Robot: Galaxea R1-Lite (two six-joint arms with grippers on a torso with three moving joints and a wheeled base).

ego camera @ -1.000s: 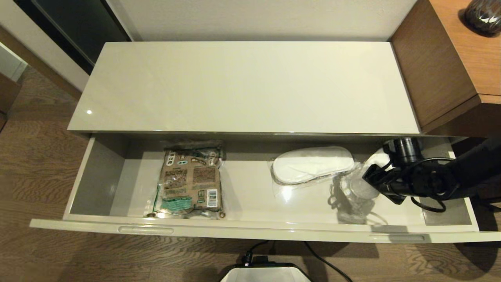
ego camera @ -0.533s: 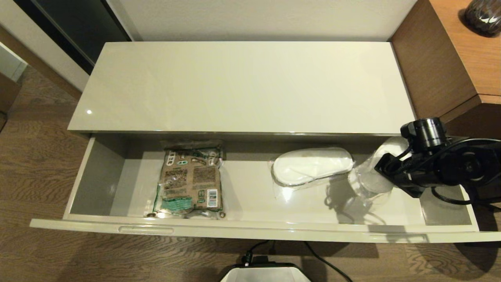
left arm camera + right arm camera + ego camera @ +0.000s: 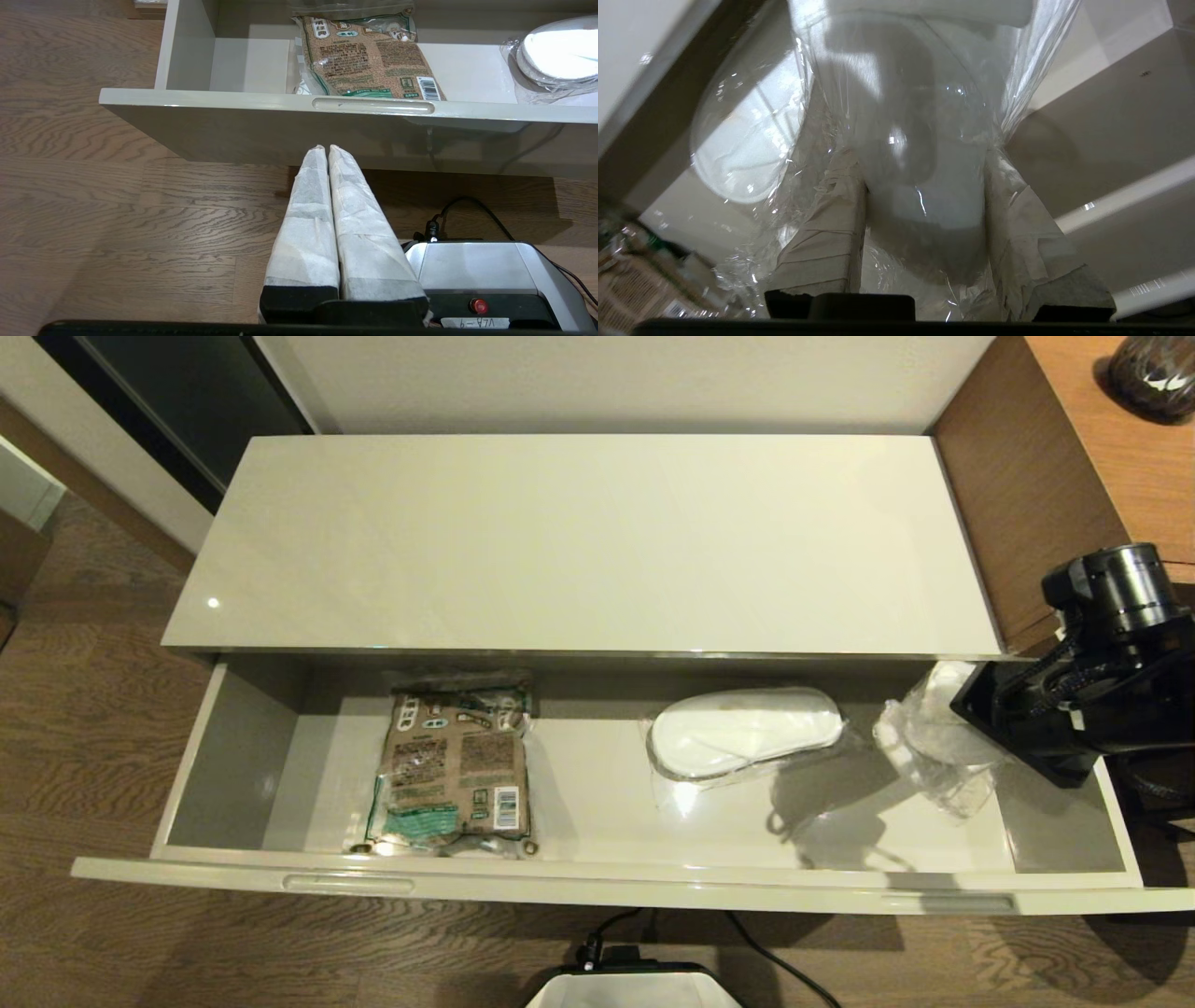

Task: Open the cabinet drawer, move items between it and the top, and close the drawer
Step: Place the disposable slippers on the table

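Observation:
The cabinet drawer stands pulled open under the bare cream-white top. Inside lie the brown-and-green pouch toward the left and a wrapped white slipper right of the middle. At the drawer's right end my right gripper is shut on a second white slipper in clear plastic wrap, held above the drawer floor; the wrist view shows this slipper between the padded fingers. My left gripper is shut and empty, low in front of the drawer front. No tissue pack is in view.
A brown wooden desk rises right beside the cabinet's right end, with a dark round object on it. My base and its cable sit on the wooden floor below the drawer front. A handle slot lies just beyond the left gripper.
My right gripper has risen almost straight up, carrying the wrapped slipper up off the drawer floor. The left arm, pouch and other slipper have not moved.

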